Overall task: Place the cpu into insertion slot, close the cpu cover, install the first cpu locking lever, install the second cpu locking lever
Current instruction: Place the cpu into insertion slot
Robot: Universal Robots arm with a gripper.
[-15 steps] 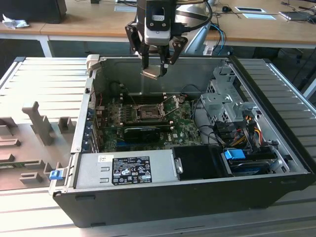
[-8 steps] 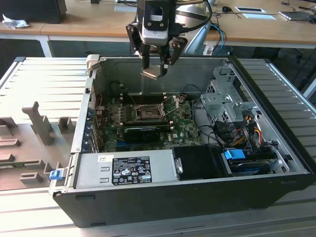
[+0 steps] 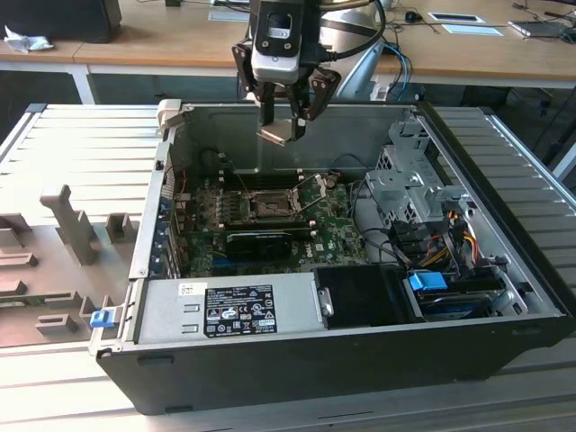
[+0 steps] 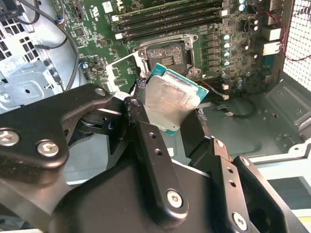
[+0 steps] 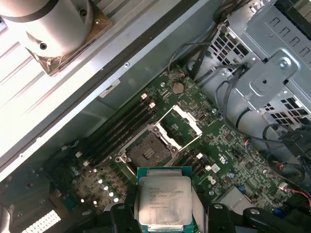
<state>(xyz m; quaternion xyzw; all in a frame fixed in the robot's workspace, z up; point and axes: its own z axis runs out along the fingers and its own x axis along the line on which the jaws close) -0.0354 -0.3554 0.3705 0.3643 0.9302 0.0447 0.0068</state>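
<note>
Overhead, the arm's tool (image 3: 284,124) is hanging above the open computer case (image 3: 315,360), its two black fingers (image 4: 146,141) set just as wide as the cpu (image 3: 282,134) and clamping the chip by opposite edges. The cpu is riding tilted in the exterior view, high above the motherboard (image 3: 337,220) and touching nothing but the fingers. In the first wrist view its dull silver-grey metal top is facing the camera, with a thin green border showing around it; in the second wrist view it is sitting at a slant between the fingertips, the board lying well below. The insertion slot (image 5: 146,150) is lying bare and dark near the middle of the board, just beside the long black memory slots (image 5: 119,128). The cpu cover (image 5: 186,119) is standing swung open off one side of the slot, its large square window showing green board behind it. In the exterior view the slot is appearing below the held chip and well apart from it. A grey power supply (image 3: 229,306) is lying along the near side of the case, and a metal drive cage (image 3: 400,180) is sitting at the exterior view's right, with coloured cables (image 3: 454,229) trailing beside it. The case itself, its side lying open to the camera, is resting on a grey ribbed table (image 3: 81,135).
</note>
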